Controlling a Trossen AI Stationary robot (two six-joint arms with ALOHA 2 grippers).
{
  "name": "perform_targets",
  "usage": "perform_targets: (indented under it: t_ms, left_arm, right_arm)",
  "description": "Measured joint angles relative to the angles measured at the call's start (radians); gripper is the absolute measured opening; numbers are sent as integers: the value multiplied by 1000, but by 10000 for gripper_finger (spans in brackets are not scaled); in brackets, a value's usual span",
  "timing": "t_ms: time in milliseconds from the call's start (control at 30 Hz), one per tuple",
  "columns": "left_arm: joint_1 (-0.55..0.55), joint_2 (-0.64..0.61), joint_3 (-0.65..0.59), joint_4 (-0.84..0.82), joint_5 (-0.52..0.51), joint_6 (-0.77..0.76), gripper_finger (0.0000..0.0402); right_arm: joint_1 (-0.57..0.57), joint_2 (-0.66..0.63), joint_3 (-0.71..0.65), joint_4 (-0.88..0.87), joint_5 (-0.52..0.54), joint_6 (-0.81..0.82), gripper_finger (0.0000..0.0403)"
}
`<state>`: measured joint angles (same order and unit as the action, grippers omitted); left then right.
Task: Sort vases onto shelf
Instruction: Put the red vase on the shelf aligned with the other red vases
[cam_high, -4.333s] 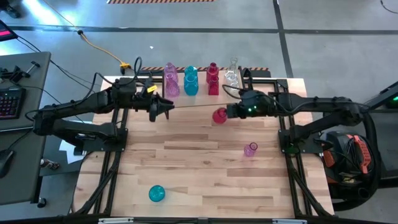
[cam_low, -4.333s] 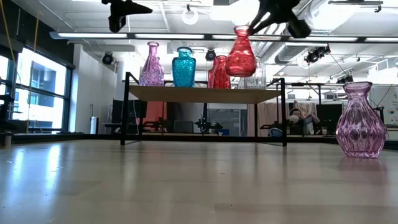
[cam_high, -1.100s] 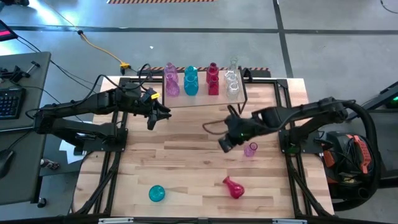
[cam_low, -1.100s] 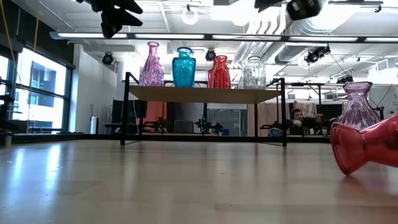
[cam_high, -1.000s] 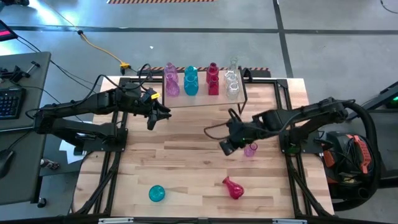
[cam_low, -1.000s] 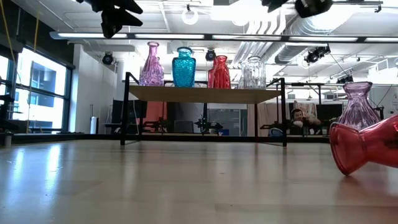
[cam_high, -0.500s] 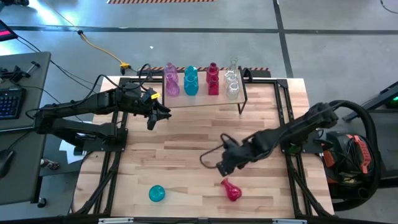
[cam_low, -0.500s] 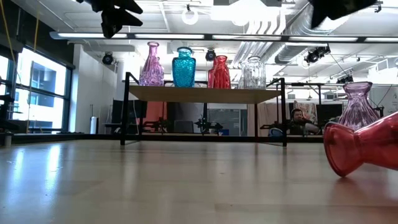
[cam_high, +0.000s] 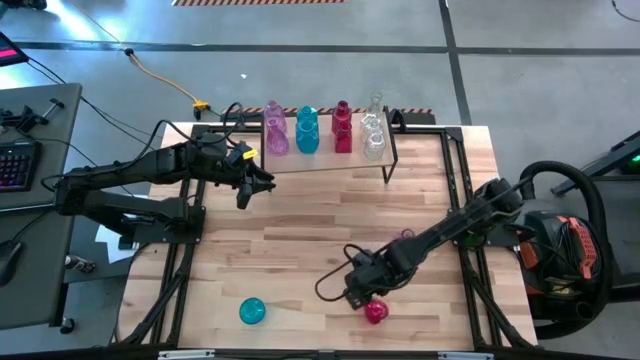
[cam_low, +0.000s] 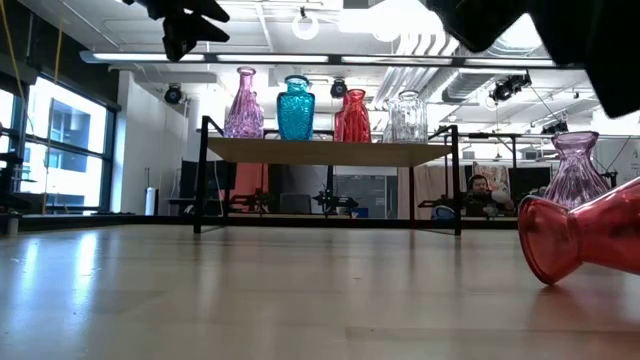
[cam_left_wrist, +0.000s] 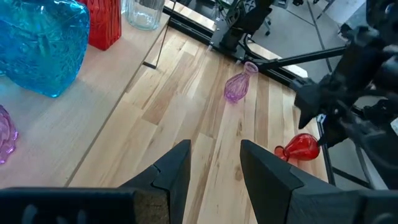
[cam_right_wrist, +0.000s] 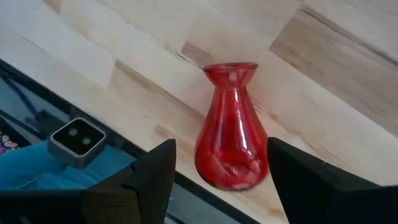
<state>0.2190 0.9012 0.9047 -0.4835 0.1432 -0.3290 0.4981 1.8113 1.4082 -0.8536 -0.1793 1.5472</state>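
Down low, right gripper (cam_right_wrist: 214, 180) seen with fingers spread above toppled red vase (cam_right_wrist: 231, 144) on counter (cam_high: 300, 240); left gripper (cam_left_wrist: 214, 174) held parted, empty, near shelf (cam_high: 330, 158).

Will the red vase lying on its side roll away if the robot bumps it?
Probably. The red vase lies on its side on the table, and its round belly looks apt to roll. It looks like smooth glass, so likely slippery and breakable.

Keyboard (cam_high: 18, 163) on side desk (left), yellow cable (cam_high: 165, 80)
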Motion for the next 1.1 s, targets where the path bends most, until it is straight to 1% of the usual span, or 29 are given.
perform_targets:
  t_ms: [367, 900, 1000, 1100]
  left_arm:
    - [0, 0, 0, -2, 0, 0, 131]
    - [0, 0, 0, -17, 0, 0, 131]
    - [0, 0, 0, -18, 0, 0, 131]
    - [0, 0, 0, -18, 0, 0, 131]
  right_arm:
    - [6, 127, 0, -1, 12, -3, 232]
    - [-27, 216, 0, 18, 2, -56, 230]
    - [-41, 216, 0, 15, 2, -64, 213]
    - [-55, 216, 0, 2, 1, -75, 173]
